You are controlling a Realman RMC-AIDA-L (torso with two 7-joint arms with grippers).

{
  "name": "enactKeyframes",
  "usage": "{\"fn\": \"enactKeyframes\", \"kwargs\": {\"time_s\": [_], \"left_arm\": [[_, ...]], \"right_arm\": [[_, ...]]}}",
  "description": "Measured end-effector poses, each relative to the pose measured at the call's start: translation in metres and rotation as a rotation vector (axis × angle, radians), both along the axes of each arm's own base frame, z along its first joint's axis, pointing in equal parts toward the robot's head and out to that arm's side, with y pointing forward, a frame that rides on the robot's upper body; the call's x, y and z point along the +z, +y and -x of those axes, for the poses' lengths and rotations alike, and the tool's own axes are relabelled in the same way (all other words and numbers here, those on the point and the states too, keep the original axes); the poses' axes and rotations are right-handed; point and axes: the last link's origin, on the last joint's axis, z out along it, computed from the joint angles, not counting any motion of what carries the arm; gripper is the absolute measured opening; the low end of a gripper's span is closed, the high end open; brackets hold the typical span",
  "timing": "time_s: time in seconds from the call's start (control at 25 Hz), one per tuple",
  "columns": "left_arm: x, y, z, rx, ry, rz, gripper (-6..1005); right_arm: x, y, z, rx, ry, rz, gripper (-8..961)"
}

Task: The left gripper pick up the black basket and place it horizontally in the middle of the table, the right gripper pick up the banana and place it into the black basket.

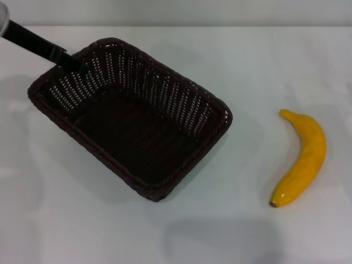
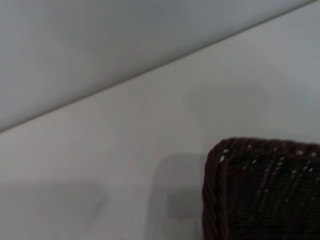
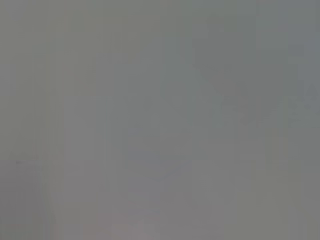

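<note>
The black basket sits on the white table left of centre, turned diagonally, open side up and empty. One of its corners shows in the left wrist view. My left gripper comes in from the upper left and reaches the basket's far-left rim. The banana lies on the table at the right, well apart from the basket, its dark tip toward the front. The right gripper is out of view, and the right wrist view shows only plain grey.
The table's far edge runs along the top of the head view, with a grey wall behind. In the left wrist view, bare tabletop lies beside the basket corner.
</note>
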Motion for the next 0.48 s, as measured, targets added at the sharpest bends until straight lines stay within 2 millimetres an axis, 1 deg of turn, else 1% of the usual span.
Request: {"fn": "enactKeyframes", "kwargs": {"time_s": [0.04,0.16,0.24,0.32,0.48], "left_arm": [[-0.006,-0.001,0.004,0.015,0.026,-0.002,877],[-0.007,-0.001,0.007,0.021,0.034,-0.007,876],[-0.012,-0.003,0.015,0.043,0.031,-0.023,876],[-0.014,-0.004,0.019,0.063,0.022,-0.034,876],[-0.018,-0.008,0.028,0.101,0.002,-0.063,813]], "right_arm": [[0.0,0.0,0.0,0.0,0.0,-0.001,844],[0.0,0.0,0.0,0.0,0.0,-0.001,844],[0.0,0.0,0.0,0.001,0.0,0.0,844],[0.0,0.0,0.0,0.001,0.0,0.0,844],[0.0,-0.001,0.0,-0.001,0.0,0.001,844]]}}
